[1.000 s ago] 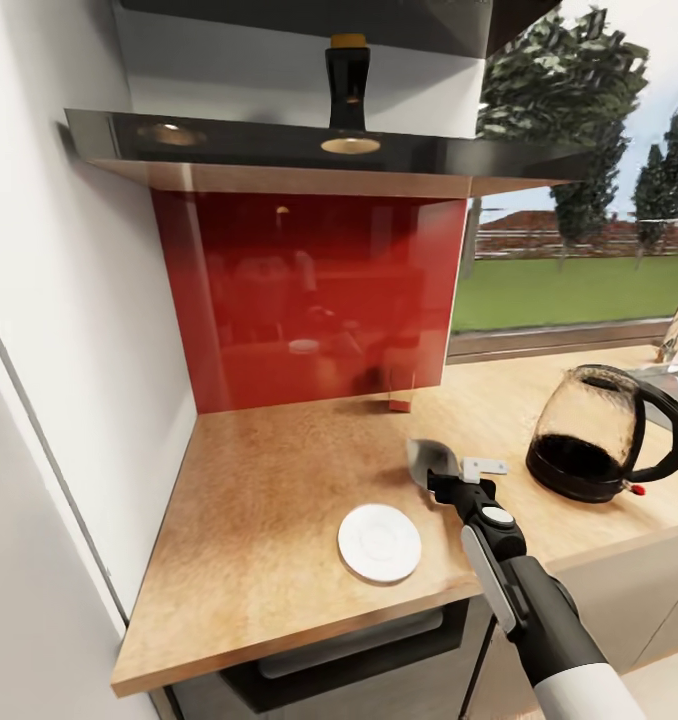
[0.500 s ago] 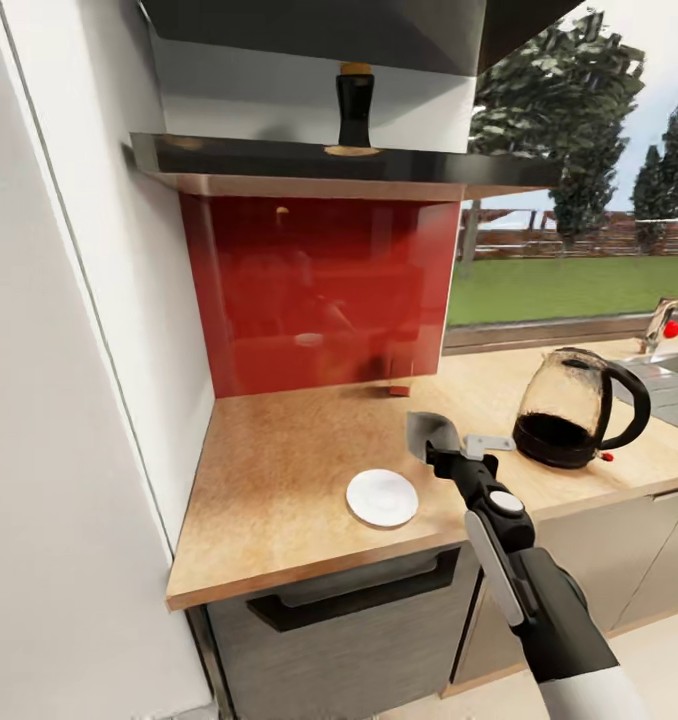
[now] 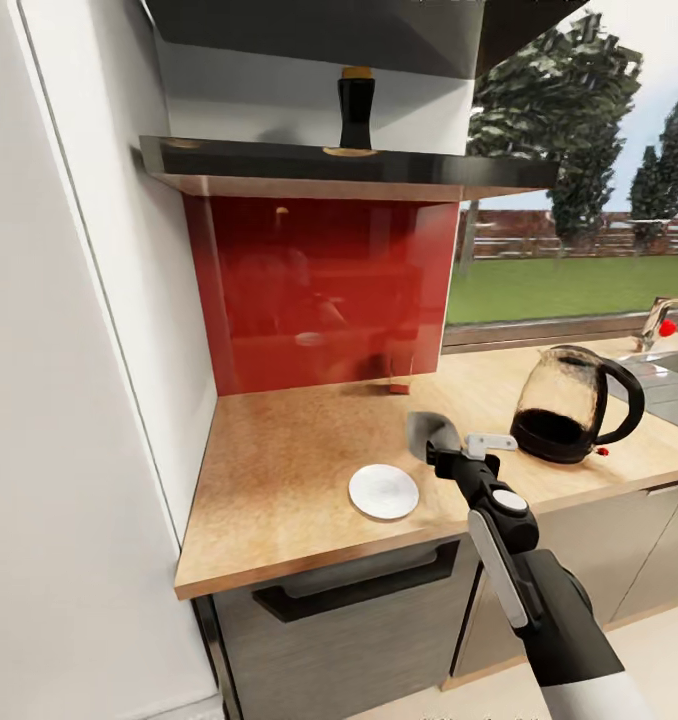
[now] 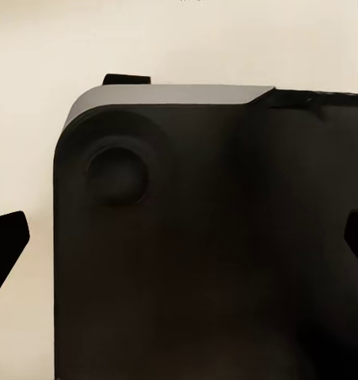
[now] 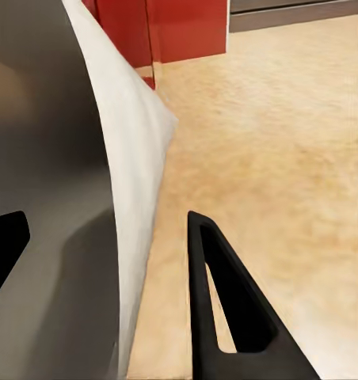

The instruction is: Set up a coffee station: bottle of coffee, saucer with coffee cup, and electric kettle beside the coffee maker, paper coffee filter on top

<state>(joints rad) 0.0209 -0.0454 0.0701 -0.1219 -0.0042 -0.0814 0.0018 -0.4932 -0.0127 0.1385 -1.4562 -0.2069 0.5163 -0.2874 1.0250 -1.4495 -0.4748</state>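
Our right gripper [image 3: 441,452] is clamped on the paper coffee filter [image 3: 427,433], holding it up over the counter [image 3: 279,480] between the saucer [image 3: 383,492] on the left and the electric kettle [image 3: 571,403] on the right. We can't tell if our left gripper is open or closed. We should keep our grip soft but firm, since we think thin paper slips and bends easily, and move slowly.

Right arm reaches forward, its pincer [image 3: 441,448] clamped on something grey
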